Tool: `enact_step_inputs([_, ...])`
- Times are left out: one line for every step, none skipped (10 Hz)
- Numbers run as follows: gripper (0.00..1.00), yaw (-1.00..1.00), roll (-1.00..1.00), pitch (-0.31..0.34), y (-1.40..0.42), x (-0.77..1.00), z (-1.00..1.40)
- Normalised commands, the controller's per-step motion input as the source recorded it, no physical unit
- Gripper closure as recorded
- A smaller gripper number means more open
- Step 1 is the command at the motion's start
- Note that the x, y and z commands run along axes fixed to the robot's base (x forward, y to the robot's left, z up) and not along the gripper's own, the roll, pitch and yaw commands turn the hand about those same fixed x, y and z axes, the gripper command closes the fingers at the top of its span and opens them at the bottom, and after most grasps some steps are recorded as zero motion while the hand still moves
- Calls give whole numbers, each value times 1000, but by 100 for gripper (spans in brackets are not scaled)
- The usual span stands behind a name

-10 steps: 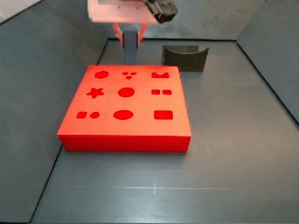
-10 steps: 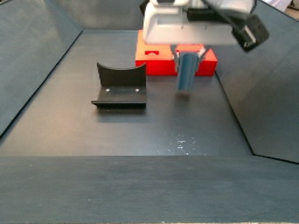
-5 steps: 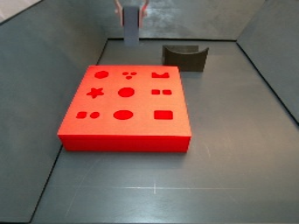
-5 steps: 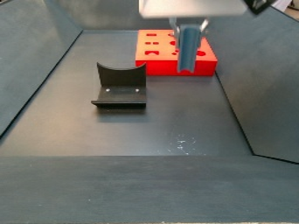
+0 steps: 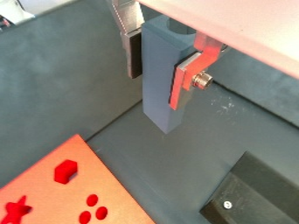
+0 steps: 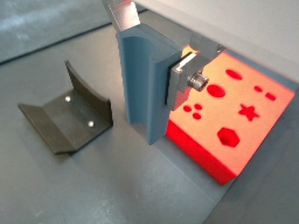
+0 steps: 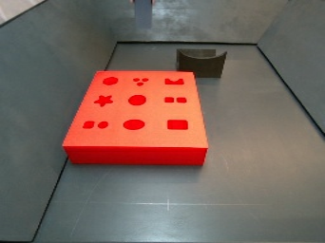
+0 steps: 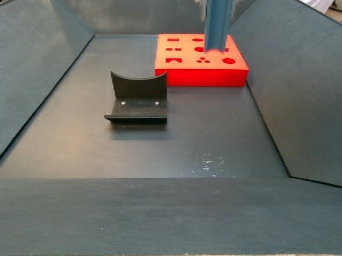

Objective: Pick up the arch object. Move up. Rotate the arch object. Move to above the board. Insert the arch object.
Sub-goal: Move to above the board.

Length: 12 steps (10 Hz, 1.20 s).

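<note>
The arch object [image 5: 156,83] is a slim grey-blue block hanging upright, clamped between the gripper's two fingers. My gripper [image 5: 158,70] is shut on its upper part, high above the floor; both wrist views show this [image 6: 149,74]. In the side views only the block's lower end shows at the upper edge [image 7: 141,11] [image 8: 217,25], and the gripper itself is out of frame. The red board [image 7: 137,114] with shaped cut-outs lies flat on the floor, beside and below the block [image 5: 59,188] [image 6: 233,114] [image 8: 201,60].
The dark fixture [image 7: 200,61] with a curved scoop stands on the floor near the board, also seen in the other views [image 8: 136,98] [image 6: 65,118] [image 5: 251,197]. Sloping grey walls [image 8: 47,80] enclose the floor.
The gripper has risen with the arch object: a second ago gripper and block were in the side views, now only the block's lower end shows at the upper edge.
</note>
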Motion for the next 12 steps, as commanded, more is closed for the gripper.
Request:
enact_step_inputs([100,23,-66,72,-47,47,1000])
enact_step_inputs([100,26,-63,74,-47,45,1000])
enact_step_inputs([100,28,-60,75,-46,43,1000])
enact_step_inputs([100,33,-55,74,-36,30,778])
enact_step_inputs([100,37,-52,73,-29,25,609])
enact_step_inputs([100,41,-50,77,-21,19,386])
enact_step_inputs([100,41,-48,77,-15,18,220])
enact_step_inputs([100,-205,325,86,-1000,179,157])
enact_step_inputs([100,-176,340,85,-1000,182,157])
enact_step_inputs([100,-98,285,96,-1000,188,163])
enact_step_inputs([100,-61,172,105,-1000,199,166])
enact_step_inputs([100,-31,119,119,-1000,212,165])
